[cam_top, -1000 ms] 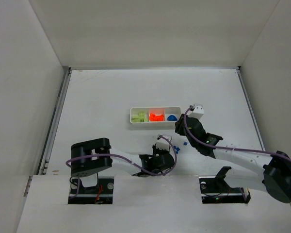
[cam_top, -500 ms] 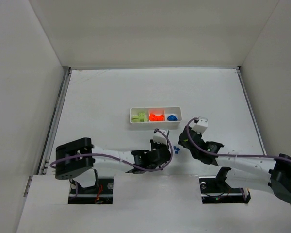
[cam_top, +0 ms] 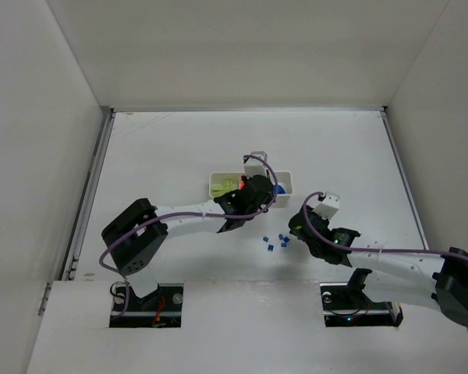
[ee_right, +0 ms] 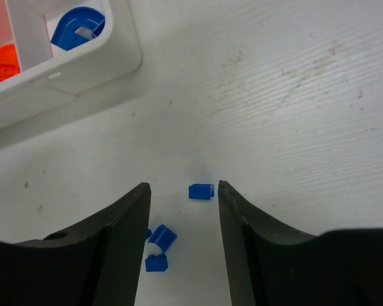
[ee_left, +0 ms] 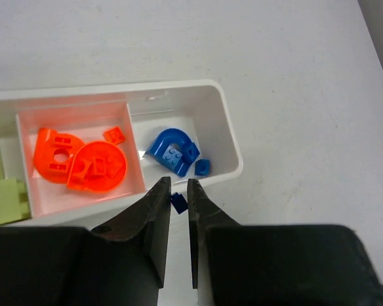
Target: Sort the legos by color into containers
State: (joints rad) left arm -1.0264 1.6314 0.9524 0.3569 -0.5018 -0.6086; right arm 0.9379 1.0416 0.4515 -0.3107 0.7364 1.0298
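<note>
Nearest the arm bases, some loose blue legos (cam_top: 277, 241) lie on the table (cam_top: 179, 140). The right gripper (ee_right: 182, 187) hangs just above them with its jaws apart, and one blue piece (ee_right: 201, 191) sits between the fingers, untouched.

Further out, the left gripper (ee_left: 179, 191) is closed on a tiny blue brick (ee_left: 178, 203). At least it seems clamped, because the brick sits between the fingertips and is partly hidden. It hangs about over the near wall of the white tray (ee_left: 228, 137).

Beyond that wall is the blue compartment (ee_left: 172, 121), which already holds about four blue pieces.

To do this drop well, I think the arm should go a little further so that the brick is fully over the compartment floor and not over the rim. It should keep to the right of the divider beside the orange compartment (ee_left: 70, 124). Then it should open low and gently, because such a light piece bounces easily.
</note>
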